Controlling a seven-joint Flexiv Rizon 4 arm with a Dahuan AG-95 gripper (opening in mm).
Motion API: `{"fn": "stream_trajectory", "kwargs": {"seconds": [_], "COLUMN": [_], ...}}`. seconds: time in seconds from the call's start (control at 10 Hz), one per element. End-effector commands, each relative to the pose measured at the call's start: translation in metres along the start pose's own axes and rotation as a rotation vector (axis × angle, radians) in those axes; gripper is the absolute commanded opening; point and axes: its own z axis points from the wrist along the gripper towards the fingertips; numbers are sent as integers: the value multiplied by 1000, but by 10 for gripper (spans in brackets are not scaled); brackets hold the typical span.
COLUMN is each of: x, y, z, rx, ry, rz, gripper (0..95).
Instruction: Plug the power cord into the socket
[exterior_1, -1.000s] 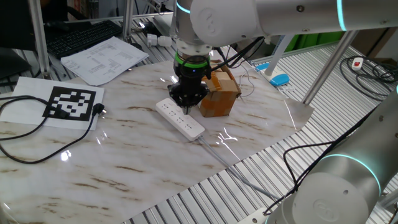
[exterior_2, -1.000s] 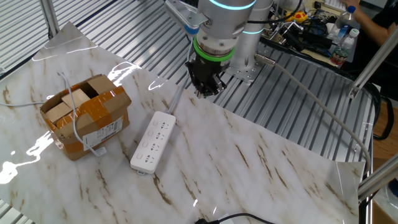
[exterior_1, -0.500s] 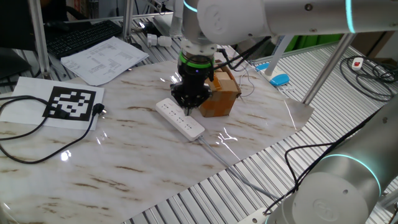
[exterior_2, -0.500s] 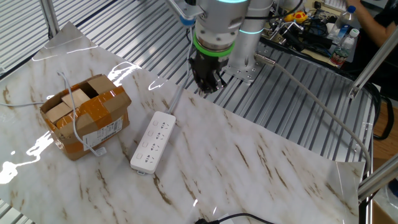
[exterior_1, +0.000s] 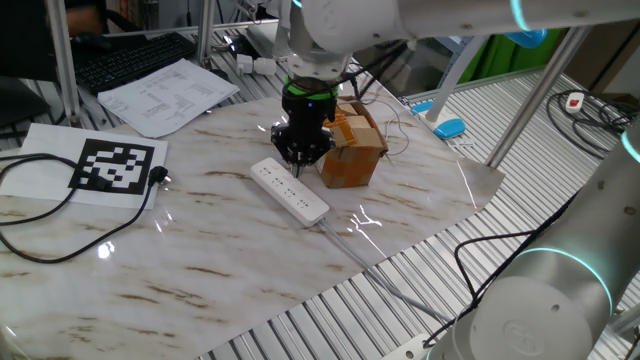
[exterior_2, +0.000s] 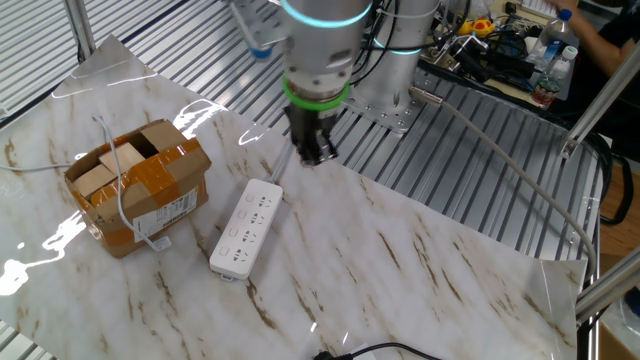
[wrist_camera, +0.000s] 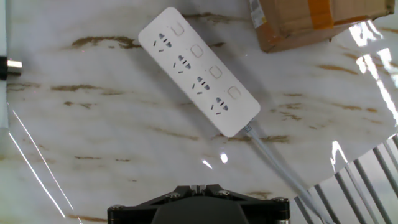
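Marble table (exterior_1: 220, 260) — our gripper (exterior_2: 316, 152) has slid sideways above the socket (wrist_camera: 198, 70); fingers hidden, can't tell — holding no plug.

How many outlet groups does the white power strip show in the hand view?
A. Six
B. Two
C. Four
C. The hand view shows the socket lying diagonally on the marble table with four outlet groups in a row, each with a small square button beside it, and its white cable leaving the lower end.
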Motion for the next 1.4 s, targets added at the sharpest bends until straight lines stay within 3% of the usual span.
{"fn": "stream_trajectory", "kwargs": {"seconds": [0.1, 0.5, 0.7, 1.2, 1.3, 1.4], "x": [-25, -52, -62, -90, -97, -100], "y": [-5, 9, 15, 26, 31, 33], "z": [10, 8, 8, 7, 7, 6], "rx": [1, 1, -3, 25, 25, 25], "ry": [5, 54, 57, 26, 25, 24], "rz": [78, 265, 378, 488, 547, 556], "gripper": [0, 0, 0, 0, 190, 190]}}
